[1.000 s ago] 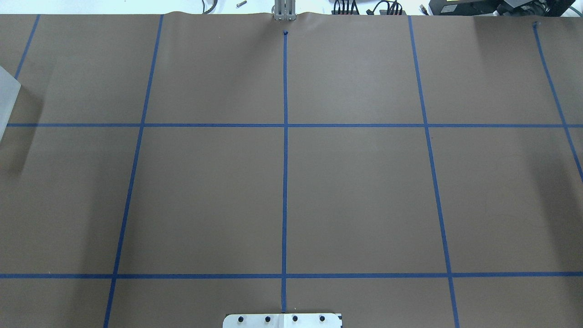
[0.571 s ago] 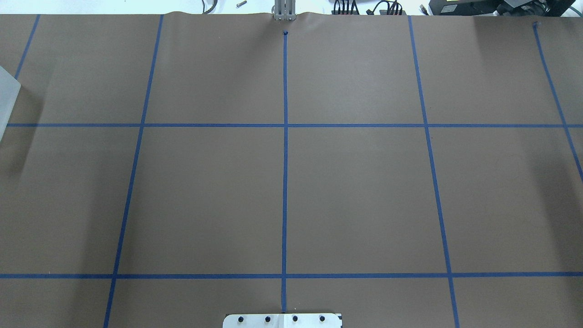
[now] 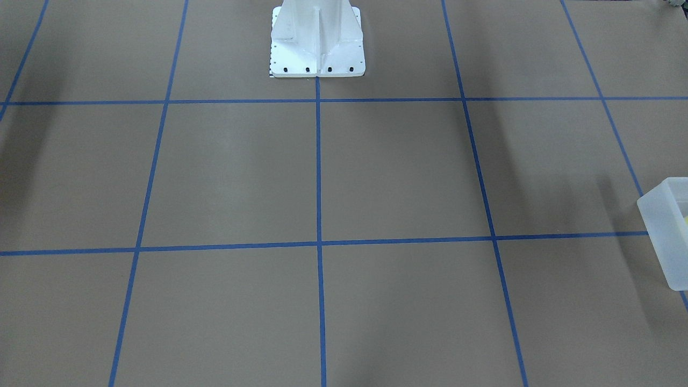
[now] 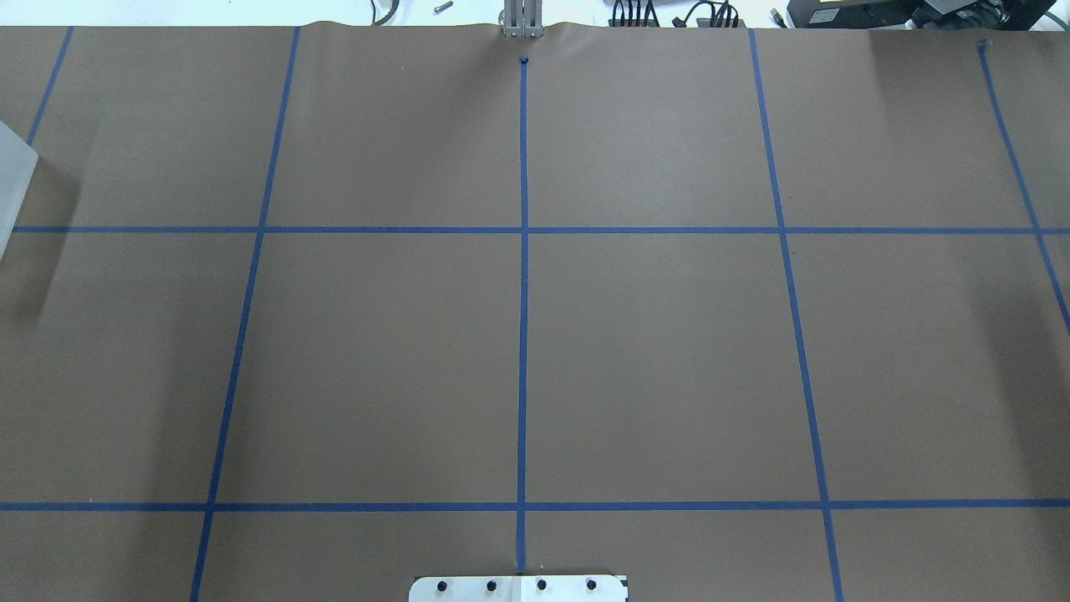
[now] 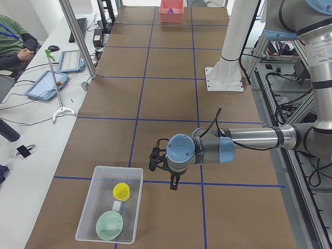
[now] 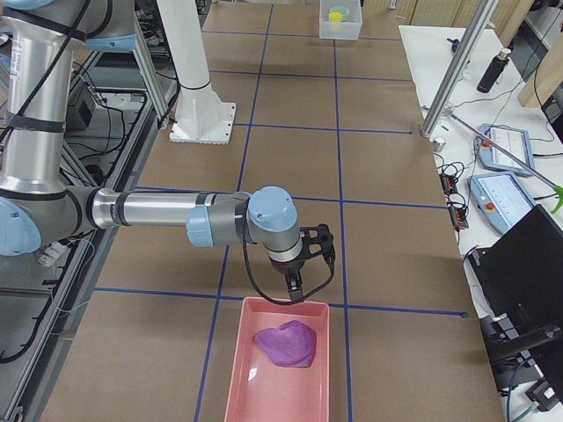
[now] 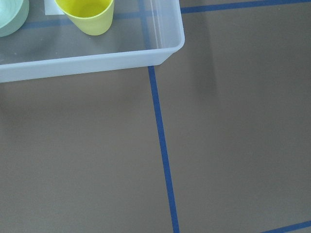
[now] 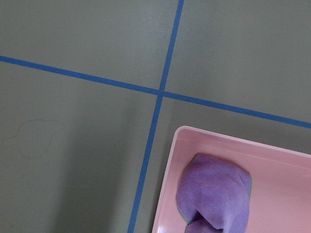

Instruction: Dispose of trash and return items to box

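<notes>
Nothing on the brown paper-covered table (image 4: 652, 359) had visibly moved in the overhead view. The corner of the frosted translucent white plastic bin (image 4: 12, 184) sat at the same spot on the left edge, and the blue tape grid lines (image 4: 522, 334) lay as they had.

Seen from the table's left end, the bin (image 5: 138, 202) stood on the paper with a small pale-yellow tapered plastic cup (image 5: 122, 191) upright inside it. A pale green round bowl (image 5: 109, 225) sat beside the cup, nearer the camera. The left gripper (image 5: 174, 187) hung fingers down just outside the bin's corner on the robot's side, over a tape line. Its fingers were spread wide open. The left wrist camera looked down on that bin corner (image 7: 87, 60), with the cup (image 7: 86, 14) and the bowl's edge (image 7: 9, 17) within the walls.

At the opposite end, a pink rectangular plastic tray (image 6: 236, 352) held a crumpled purple cloth (image 6: 286, 343). The right gripper (image 6: 296, 294) hung fingers down near the tray's far short rim, and its fingers' state could not be told. The right wrist camera caught the tray's corner (image 8: 194, 133) and the cloth (image 8: 214, 194) beside a tape crossing.

The white robot pedestal (image 3: 317, 37) stood at the table's edge, midway along it.
</notes>
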